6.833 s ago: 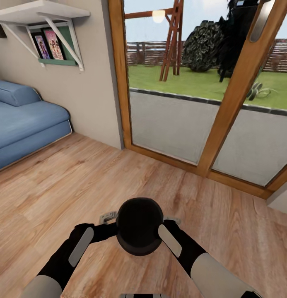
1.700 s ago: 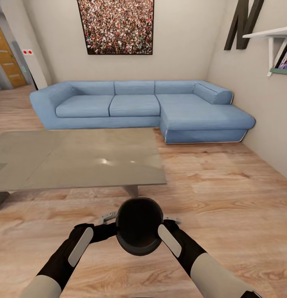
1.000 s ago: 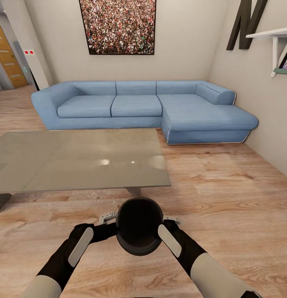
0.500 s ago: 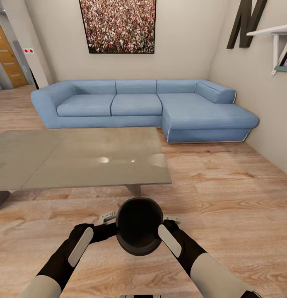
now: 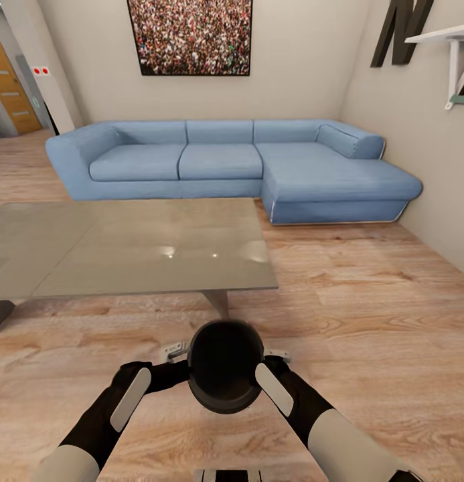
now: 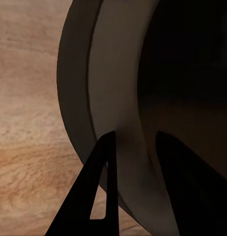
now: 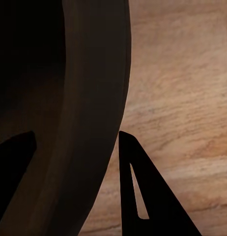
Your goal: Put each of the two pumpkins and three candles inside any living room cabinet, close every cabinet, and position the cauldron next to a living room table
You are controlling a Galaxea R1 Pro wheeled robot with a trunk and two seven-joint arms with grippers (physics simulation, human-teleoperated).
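You have the cauldron [image 5: 225, 365] held up in front of the robot's trunk, above the wooden floor [image 5: 365, 335], with both arms on it. The left gripper [image 6: 130, 162] pinches the pot's rim: in the left wrist view one dark finger [image 6: 96, 191] lies on the outside of the wall and the other sits inside the black mouth. The right gripper [image 7: 76, 167] does the same on the opposite side, one finger [image 7: 138, 191] outside the rim and its partner inside the dark bowl. Both sets of jaws are closed down on the cauldron's wall, the mouth facing up toward the head camera.

Just ahead of the cauldron is the near edge of the table [image 5: 124, 248], its glossy grey-beige top stretching away to your left and its dark base showing under the edge. The pot hangs near that edge but apart from it.

Beyond the table a blue corner sofa [image 5: 245, 167] runs along the back wall. Above it hangs a large framed crowd picture [image 5: 189, 37]. On the right wall there are big dark letters [image 5: 400, 30] and a white shelf [image 5: 446, 40].
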